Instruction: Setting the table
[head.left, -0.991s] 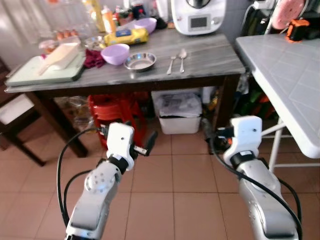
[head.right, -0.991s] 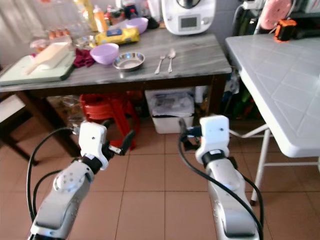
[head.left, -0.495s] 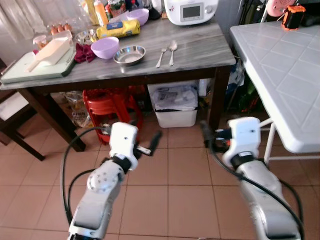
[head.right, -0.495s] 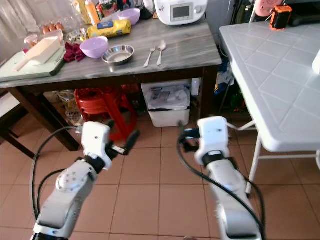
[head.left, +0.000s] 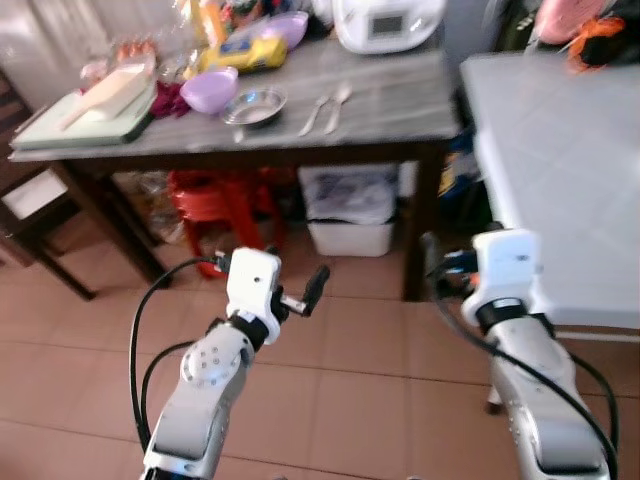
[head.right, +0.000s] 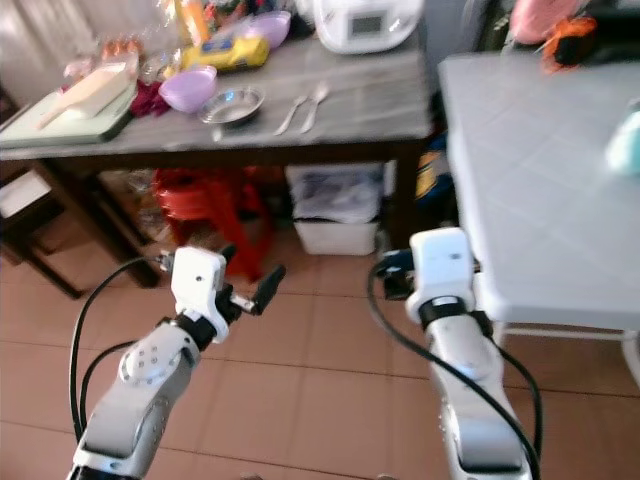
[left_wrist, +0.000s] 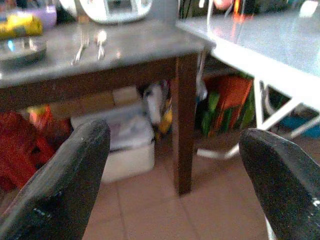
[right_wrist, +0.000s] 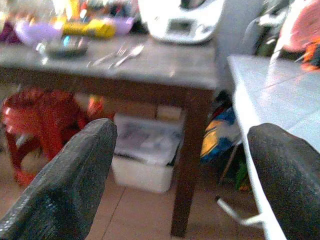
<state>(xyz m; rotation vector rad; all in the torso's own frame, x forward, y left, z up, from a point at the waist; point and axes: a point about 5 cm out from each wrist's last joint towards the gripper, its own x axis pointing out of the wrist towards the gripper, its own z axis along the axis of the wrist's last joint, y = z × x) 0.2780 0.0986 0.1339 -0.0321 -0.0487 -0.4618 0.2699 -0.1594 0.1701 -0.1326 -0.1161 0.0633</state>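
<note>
The head cameras are looking forward and down from above both arms toward the grey table (head.left: 400, 105). Each wrist camera is looking low along its spread fingers (left_wrist: 65, 185), sharing that table (right_wrist: 170, 65) ahead of the jaws.

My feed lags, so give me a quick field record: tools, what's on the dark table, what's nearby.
left tool: open, empty, above the floor tiles
right tool: open, empty, near the white table
dark table: fork and spoon side by side, steel bowl, purple bowl
under it: red stool, white bin
image: blurred
</note>
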